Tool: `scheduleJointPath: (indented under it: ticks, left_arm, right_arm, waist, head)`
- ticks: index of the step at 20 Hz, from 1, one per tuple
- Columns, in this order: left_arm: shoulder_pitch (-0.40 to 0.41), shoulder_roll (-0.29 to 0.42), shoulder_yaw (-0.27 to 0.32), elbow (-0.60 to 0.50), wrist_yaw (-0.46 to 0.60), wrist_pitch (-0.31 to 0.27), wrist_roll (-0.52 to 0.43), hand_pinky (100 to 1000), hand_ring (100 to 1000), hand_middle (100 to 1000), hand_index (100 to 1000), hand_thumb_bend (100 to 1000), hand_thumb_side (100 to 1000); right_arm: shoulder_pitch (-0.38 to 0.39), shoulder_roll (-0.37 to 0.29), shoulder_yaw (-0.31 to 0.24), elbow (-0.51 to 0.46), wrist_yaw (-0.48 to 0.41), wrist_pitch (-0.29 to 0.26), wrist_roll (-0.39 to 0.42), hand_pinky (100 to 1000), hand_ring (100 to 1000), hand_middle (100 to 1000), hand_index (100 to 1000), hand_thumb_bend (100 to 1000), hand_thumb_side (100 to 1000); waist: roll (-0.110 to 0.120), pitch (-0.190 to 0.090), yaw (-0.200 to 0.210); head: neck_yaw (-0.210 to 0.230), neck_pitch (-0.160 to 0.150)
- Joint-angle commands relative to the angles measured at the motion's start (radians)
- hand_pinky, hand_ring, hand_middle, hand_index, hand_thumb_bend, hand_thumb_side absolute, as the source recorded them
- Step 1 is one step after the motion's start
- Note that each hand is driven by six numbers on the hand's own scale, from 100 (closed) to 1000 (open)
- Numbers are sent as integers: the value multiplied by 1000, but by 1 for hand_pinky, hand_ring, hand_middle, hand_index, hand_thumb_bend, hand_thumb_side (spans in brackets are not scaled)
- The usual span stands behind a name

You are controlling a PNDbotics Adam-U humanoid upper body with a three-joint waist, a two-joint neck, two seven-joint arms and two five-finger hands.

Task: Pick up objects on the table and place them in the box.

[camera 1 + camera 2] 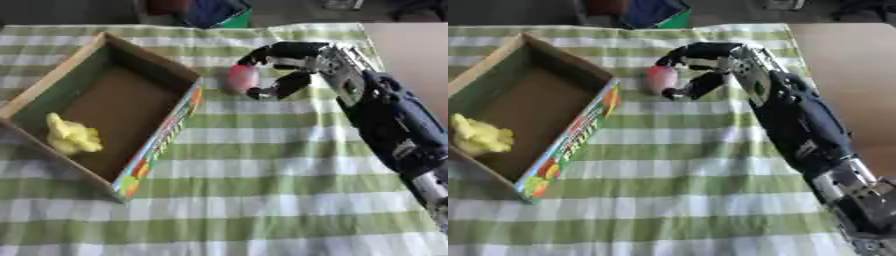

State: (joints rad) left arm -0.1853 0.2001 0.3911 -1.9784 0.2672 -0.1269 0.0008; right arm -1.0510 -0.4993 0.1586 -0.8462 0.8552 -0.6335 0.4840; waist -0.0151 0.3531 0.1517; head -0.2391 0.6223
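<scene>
Green-and-white checked cloth covers the counter (262, 200), where the box (166, 132) sits at the left with a yellow thing (72, 135) already inside, so one pick looks done. A pink egg (242, 77) lies just right of the box's far corner and has yet to go in. Reaching in from the right, the right hand (284, 67) has fingers and thumb open around the egg; the left hand is out of view.

Right hand (282, 67) open around pink object (242, 77), just right of box (166, 131); yellow object (72, 135) inside box.
</scene>
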Motion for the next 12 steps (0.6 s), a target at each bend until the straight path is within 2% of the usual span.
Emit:
scheduleJointPath:
  ticks: [1, 7, 8, 9, 10, 12]
  left_arm:
    - [-7, 4, 1, -22, 1, 2, -4, 555, 744, 666, 728, 100, 992]
    - [-6, 1, 3, -22, -1, 3, -6, 555, 744, 666, 728, 100, 993]
    - [-6, 0, 2, -22, -1, 4, -7, 556, 744, 666, 726, 100, 995]
    - [-7, -1, 2, -22, -2, 5, -8, 556, 744, 666, 726, 100, 995]
    - [-8, -2, 2, -22, -2, 5, -9, 556, 744, 666, 726, 100, 996]
    - [-7, -4, 2, -22, -3, 7, -11, 556, 744, 666, 724, 100, 997]
  right_arm:
    - [-23, -7, -13, 12, 41, -3, -25, 813, 874, 865, 1000, 276, 837]
    - [-22, -2, -14, 25, 81, -8, -71, 810, 868, 857, 1000, 267, 831]
    - [-25, 0, -17, 23, 81, -7, -76, 763, 791, 680, 832, 122, 688]
    - [-28, 3, -27, 13, 76, -1, -85, 761, 787, 671, 825, 112, 680]
    - [-27, 4, -34, 2, 67, 6, -96, 750, 758, 601, 775, 100, 647]
    - [-24, 5, -39, -13, 45, 22, -120, 737, 735, 545, 729, 100, 650]
  waist:
    - [1, -15, 3]
    - [1, -12, 4]
    - [1, -10, 4]
    - [1, -7, 5]
    - [0, -6, 5]
    - [0, -4, 7]
  head:
    - [-3, -13]
    - [-3, -12]
    - [-4, -12]
    - [-5, -12]
    - [-5, -12]
    - [-6, -12]
